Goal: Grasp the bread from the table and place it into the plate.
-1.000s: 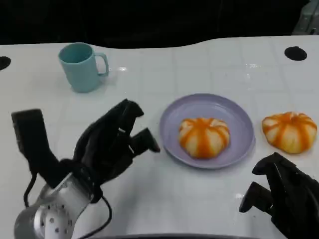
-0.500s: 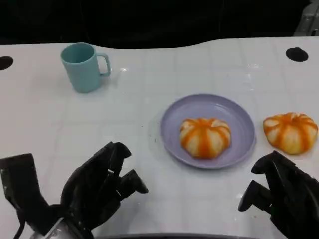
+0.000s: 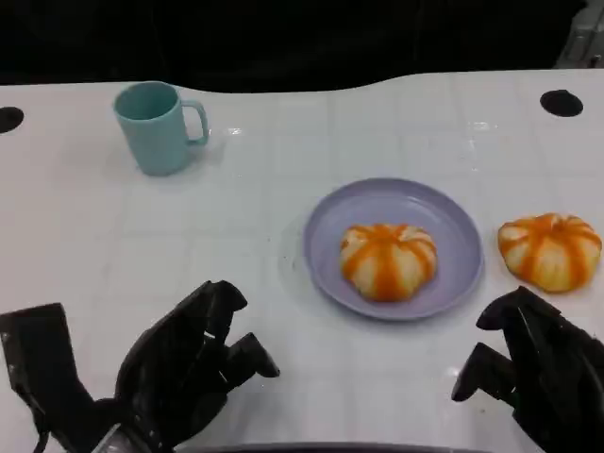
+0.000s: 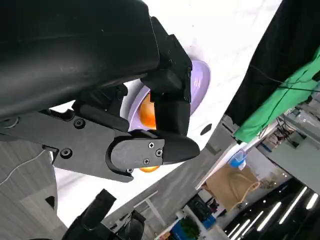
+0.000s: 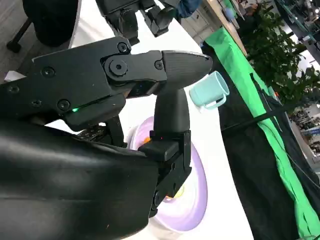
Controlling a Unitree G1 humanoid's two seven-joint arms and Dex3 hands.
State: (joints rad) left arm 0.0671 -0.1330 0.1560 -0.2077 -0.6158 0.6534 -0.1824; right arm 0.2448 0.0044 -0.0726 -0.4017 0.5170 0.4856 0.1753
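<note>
1. My left hand (image 3: 184, 368) sits low at the near left of the table (image 3: 283, 160), fingers (image 3: 250, 357) spread apart and pointing toward the plate, with nothing in it. In my left wrist view the same hand (image 4: 150, 135) comes in as dark shell and fingers, nothing between them.
2. Far back on the left stands a teal mug (image 3: 156, 125), upright, handle turned to the right, well apart from my left hand. My right wrist view catches it too (image 5: 210, 90).
3. At the table's far left edge there is a small dark spot (image 3: 8, 118); I cannot tell what it is.
4. Right of centre lies the lilac plate (image 3: 396, 193). My left wrist view shows part of its rim (image 4: 200, 82), and my right wrist view shows it past my fingers (image 5: 197, 192).
5. One orange-striped bun (image 3: 388, 260) rests on the plate, toward its near side.
6. A second bun (image 3: 550, 249) lies on the bare table just beside the plate's right rim; from the head view I think there is a thin gap between them, but it is hard to be sure.
7. My right hand (image 3: 533, 368) is at the near right corner, in front of that second bun and not touching it. Its fingers are apart and it holds nothing.
8. A second dark spot (image 3: 562, 102) sits at the far right of the table.
</note>
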